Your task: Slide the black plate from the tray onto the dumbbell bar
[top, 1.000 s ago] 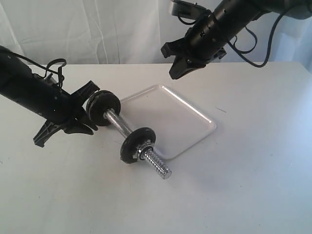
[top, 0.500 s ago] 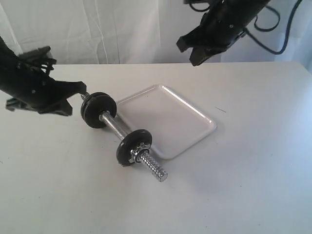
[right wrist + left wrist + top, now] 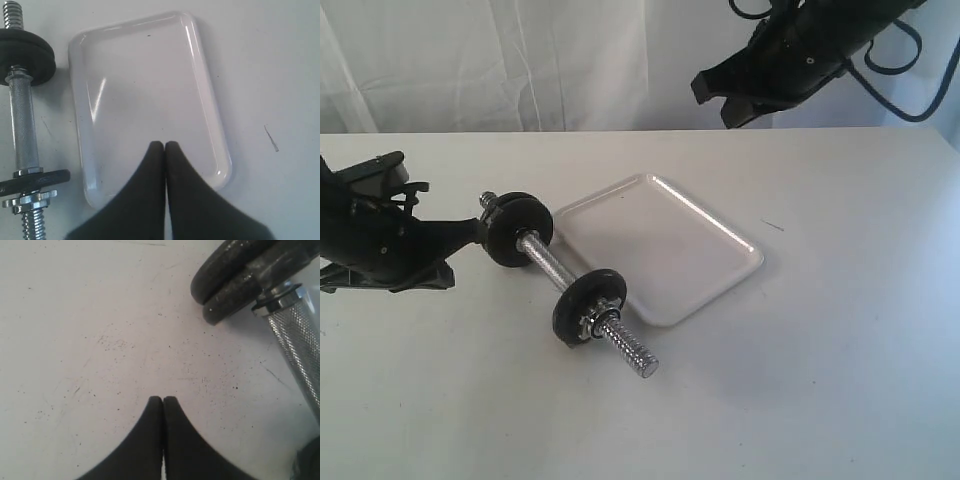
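The dumbbell bar point(image 3: 548, 262) lies on the white table, left of the tray point(image 3: 660, 185), which holds nothing. Two black discs point(image 3: 515, 228) sit pressed together on the bar's far left end, and the black plate is one of this pair point(image 3: 230, 280). A third disc point(image 3: 588, 303) with a nut sits toward the near threaded end. My left gripper point(image 3: 472, 232) is shut and empty, just left of the pair without touching it; its tips point(image 3: 163, 399) meet over bare table. High over the tray's far side hangs my right gripper point(image 3: 720, 100), its jaws point(image 3: 164, 145) shut on nothing.
A white curtain hangs behind the table. A small dark mark point(image 3: 773, 225) lies on the tabletop right of the tray. The bar's near threaded end point(image 3: 638, 355) juts toward the front of the table.
My left gripper let go at the bar's left-end discs, backed off to the left and shut. The right arm rose up and to the right. The bar shifted slightly left.
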`<control>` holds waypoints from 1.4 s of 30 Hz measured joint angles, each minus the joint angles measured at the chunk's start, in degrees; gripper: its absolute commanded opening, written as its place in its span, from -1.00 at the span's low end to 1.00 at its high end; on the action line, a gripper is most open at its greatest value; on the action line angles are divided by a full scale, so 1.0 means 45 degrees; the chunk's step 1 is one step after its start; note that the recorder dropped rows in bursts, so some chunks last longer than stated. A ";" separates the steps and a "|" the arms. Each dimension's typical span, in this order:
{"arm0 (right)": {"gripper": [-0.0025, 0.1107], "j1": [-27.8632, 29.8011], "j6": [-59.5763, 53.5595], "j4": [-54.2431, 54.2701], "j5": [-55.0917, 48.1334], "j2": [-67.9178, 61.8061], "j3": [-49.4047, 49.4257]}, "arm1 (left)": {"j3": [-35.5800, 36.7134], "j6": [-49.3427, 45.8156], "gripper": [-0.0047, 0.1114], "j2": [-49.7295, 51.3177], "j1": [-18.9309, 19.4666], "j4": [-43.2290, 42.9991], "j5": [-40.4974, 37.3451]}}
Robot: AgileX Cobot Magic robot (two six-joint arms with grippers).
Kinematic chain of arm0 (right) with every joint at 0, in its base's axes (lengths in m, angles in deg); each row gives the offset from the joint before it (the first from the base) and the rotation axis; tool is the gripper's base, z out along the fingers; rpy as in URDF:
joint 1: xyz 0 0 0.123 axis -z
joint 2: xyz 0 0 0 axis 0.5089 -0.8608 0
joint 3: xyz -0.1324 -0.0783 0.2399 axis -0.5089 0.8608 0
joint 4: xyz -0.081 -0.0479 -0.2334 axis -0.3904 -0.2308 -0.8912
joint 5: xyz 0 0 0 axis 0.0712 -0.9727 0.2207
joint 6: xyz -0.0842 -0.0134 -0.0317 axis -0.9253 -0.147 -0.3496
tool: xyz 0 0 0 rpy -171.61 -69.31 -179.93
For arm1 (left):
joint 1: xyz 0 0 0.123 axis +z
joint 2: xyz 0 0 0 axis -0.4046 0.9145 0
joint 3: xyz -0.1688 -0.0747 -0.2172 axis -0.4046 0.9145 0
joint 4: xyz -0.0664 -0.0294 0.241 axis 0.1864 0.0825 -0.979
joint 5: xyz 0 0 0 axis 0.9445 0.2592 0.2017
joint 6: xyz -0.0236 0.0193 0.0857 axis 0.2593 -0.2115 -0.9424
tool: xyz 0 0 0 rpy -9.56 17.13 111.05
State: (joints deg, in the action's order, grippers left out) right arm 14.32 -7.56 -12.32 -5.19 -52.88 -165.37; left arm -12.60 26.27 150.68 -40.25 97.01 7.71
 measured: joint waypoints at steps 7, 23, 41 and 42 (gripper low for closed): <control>-0.96 0.0000 0.0000 0.0163 0.0163 0.0000 0.0000 | 0.0007 -0.0213 -0.92 -0.0027 -0.0026 0.0052 -0.0022; -0.96 0.0000 -0.1464 0.1292 0.3626 0.4943 0.6298 | 0.0706 -0.6435 -0.92 -0.7249 -0.0026 0.0026 0.1139; -0.96 0.0000 -0.2543 0.2130 0.3468 1.1592 1.1997 | 0.5033 -0.6587 -0.92 -1.0257 -0.0026 0.0026 0.4770; -0.96 0.0000 -0.2519 0.2130 0.3344 1.1714 1.2024 | 0.5040 -0.6587 -0.92 -1.0257 -0.0026 0.0026 0.4795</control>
State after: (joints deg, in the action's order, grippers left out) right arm 14.32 -18.89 -2.73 9.86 -0.17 -111.26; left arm 10.08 -3.37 104.53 -40.37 97.12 29.28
